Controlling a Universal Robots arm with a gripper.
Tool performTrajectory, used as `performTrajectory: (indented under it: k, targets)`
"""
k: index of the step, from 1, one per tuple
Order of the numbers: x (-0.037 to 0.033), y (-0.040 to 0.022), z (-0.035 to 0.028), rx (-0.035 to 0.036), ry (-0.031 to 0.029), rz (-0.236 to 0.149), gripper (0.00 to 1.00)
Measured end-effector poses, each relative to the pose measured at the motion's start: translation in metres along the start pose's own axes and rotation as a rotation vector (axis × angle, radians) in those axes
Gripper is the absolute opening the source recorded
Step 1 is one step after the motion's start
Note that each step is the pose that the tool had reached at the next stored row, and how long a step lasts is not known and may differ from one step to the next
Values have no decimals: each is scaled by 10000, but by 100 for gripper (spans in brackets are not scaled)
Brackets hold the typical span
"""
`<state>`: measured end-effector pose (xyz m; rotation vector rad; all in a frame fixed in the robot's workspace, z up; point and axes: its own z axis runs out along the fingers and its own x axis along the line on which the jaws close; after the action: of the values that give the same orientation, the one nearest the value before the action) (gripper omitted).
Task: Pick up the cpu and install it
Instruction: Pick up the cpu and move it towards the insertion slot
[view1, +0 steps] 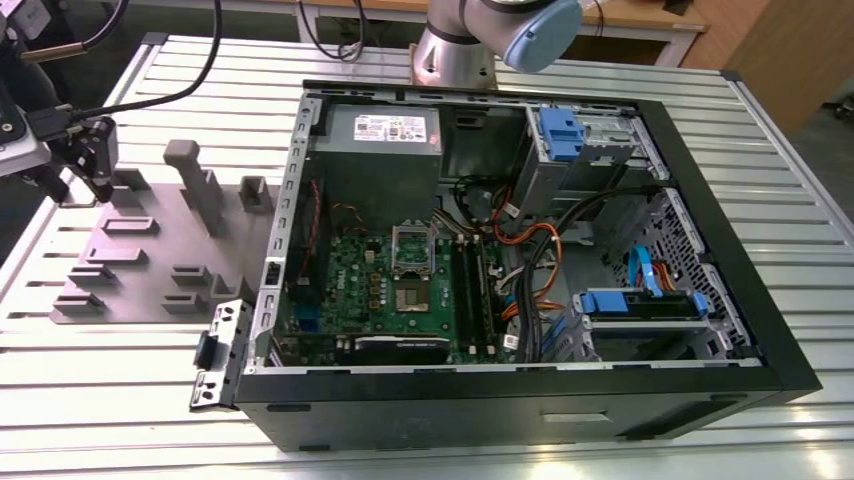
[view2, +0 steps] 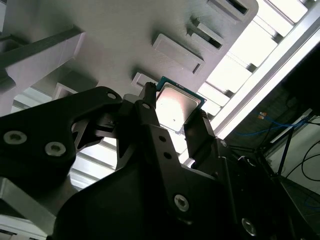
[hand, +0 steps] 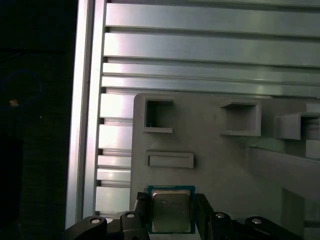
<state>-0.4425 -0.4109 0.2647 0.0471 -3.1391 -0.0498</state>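
Note:
The cpu (view2: 176, 104), a small square chip with a silvery top and a thin rim, sits between my two dark fingers (view2: 150, 122) in both wrist views. My gripper (view2: 175, 107) is shut on it by two opposite edges. The first wrist view shows the cpu (hand: 171, 210) held a little above the grey holder plate (hand: 210, 145), with my gripper (hand: 171, 206) closed around it. In the exterior view my gripper (view1: 80, 190) hangs over the far corner of the holder plate (view1: 147, 250) at that view's left. It is well away from the green motherboard (view1: 387, 290) inside the open computer case (view1: 747, 250).
The holder plate carries raised grey blocks and posts (view1: 198, 180) and sunken pockets (hand: 159, 117). The motherboard's socket frame (view1: 414, 245) lies near its middle, beside memory slots and orange cables (view1: 527, 250). The ribbed metal table (view1: 120, 400) runs out to an edge beside the plate.

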Motion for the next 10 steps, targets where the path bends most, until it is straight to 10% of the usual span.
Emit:
performTrajectory:
  k: [10]
  targets:
    - [0,1,-32,0,0,-1,47]
